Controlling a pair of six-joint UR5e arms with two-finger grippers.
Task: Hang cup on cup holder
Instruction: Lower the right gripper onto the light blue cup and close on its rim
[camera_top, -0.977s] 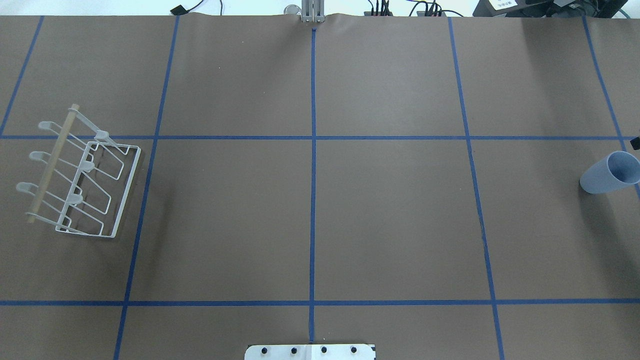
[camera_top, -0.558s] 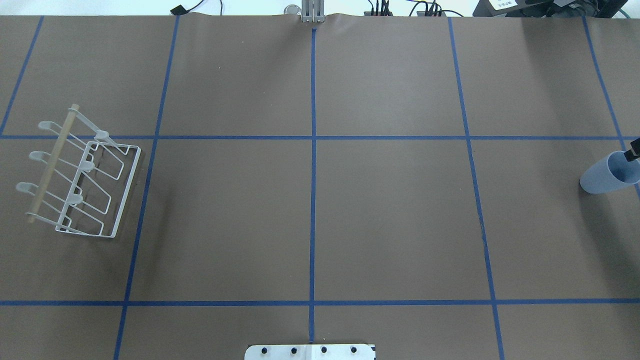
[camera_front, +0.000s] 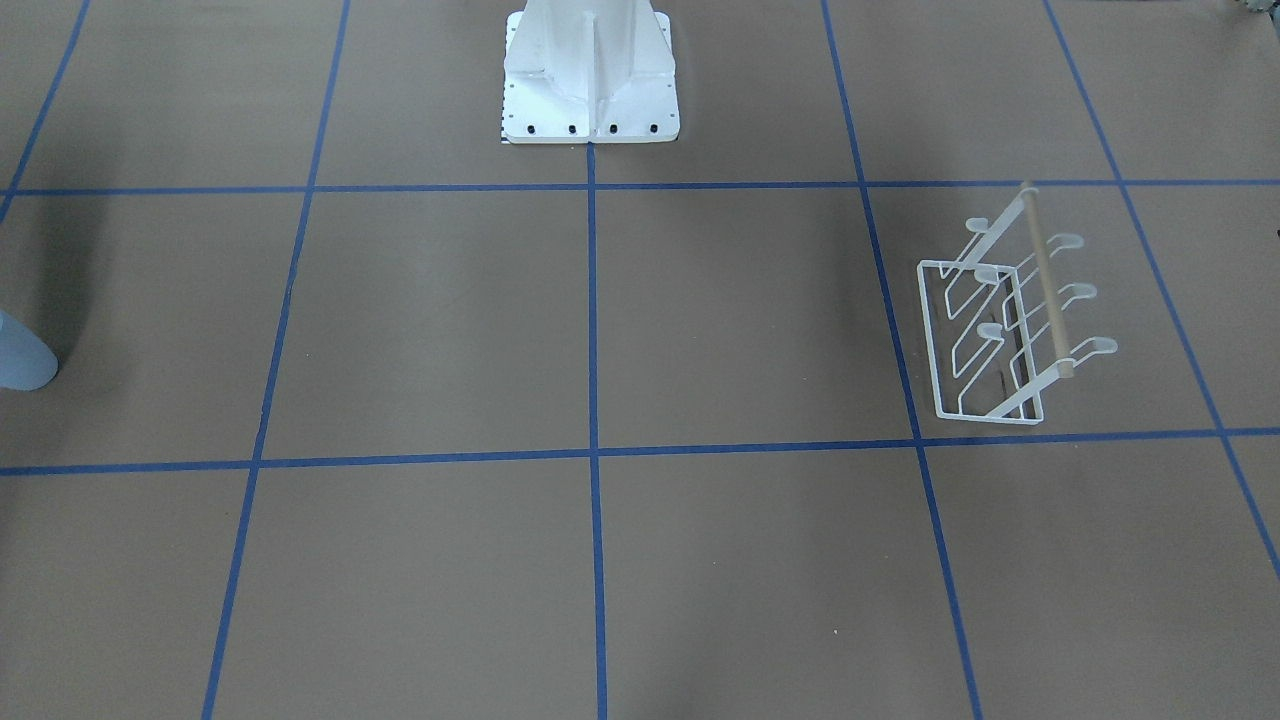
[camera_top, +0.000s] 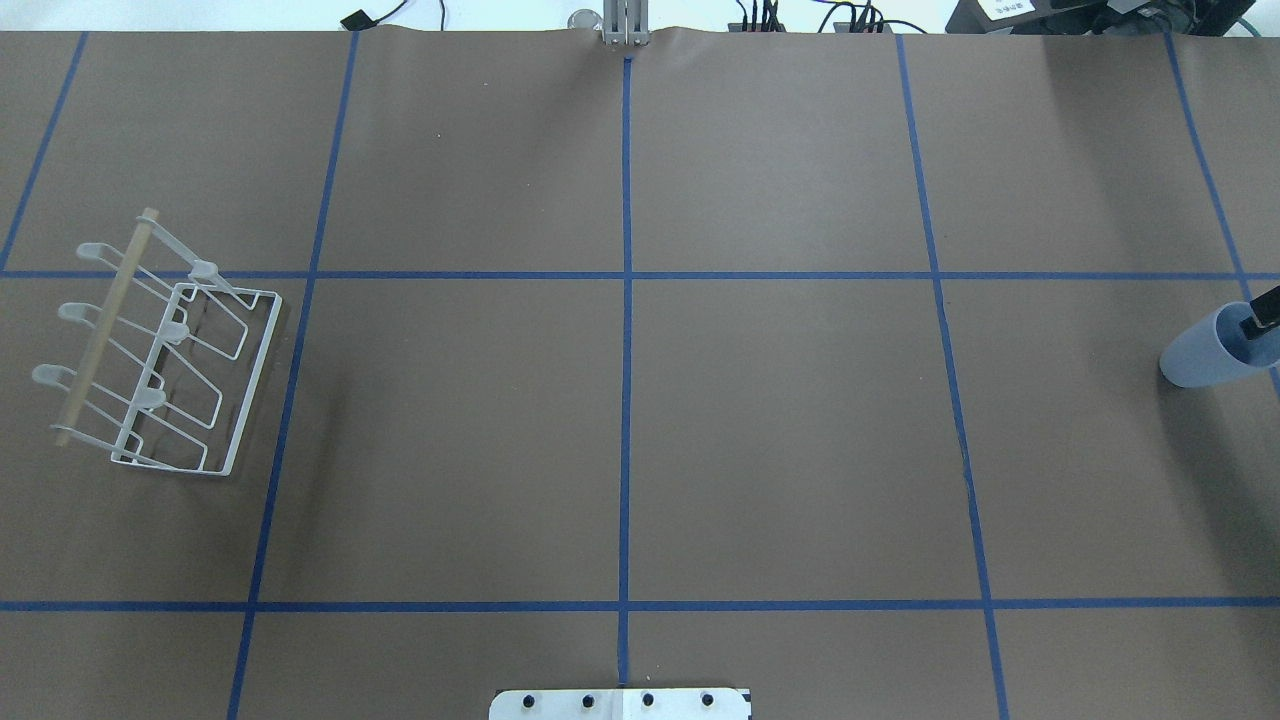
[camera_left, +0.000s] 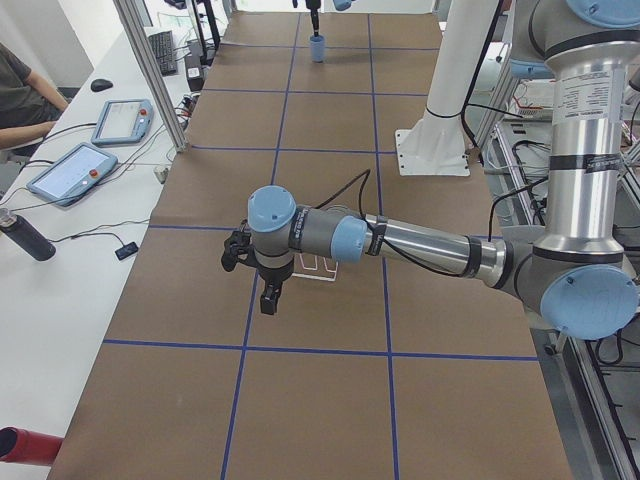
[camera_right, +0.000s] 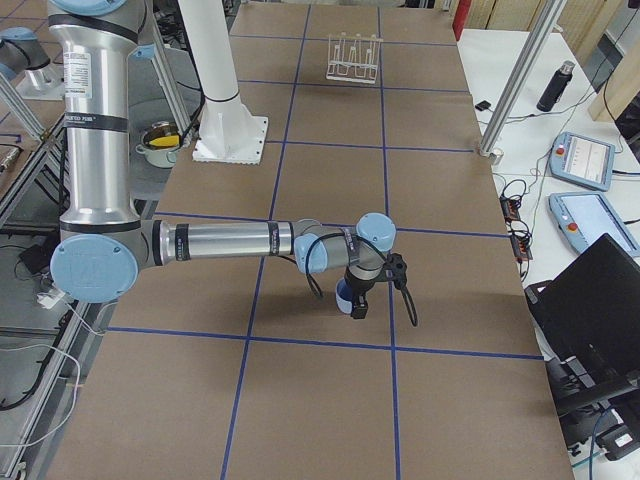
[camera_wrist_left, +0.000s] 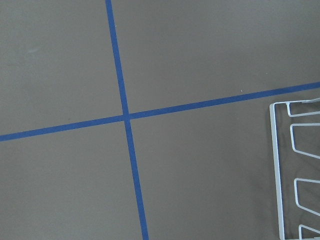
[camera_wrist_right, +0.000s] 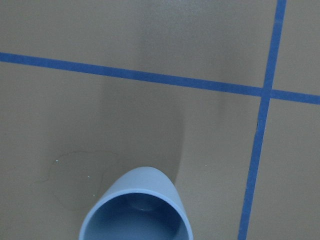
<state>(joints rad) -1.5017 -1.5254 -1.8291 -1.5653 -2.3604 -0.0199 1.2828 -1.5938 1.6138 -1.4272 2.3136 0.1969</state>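
The pale blue cup stands mouth up at the table's far right edge. It also shows in the front view and the right wrist view. My right gripper hangs right over it. Only one of its black fingers shows in the overhead view, at the cup's mouth, so I cannot tell if it is open. The white wire cup holder stands at the far left, empty. My left gripper hovers beside it, and I cannot tell its state. The left wrist view shows only the holder's base.
The brown table carries a grid of blue tape lines. The white robot pedestal stands at the robot's edge. Tablets, a bottle and a laptop lie on side tables, and an operator sits there.
A black finger of my right gripper has come in from the right edge and moved down to the cup's mouth. The cup and the cup holder have not moved.
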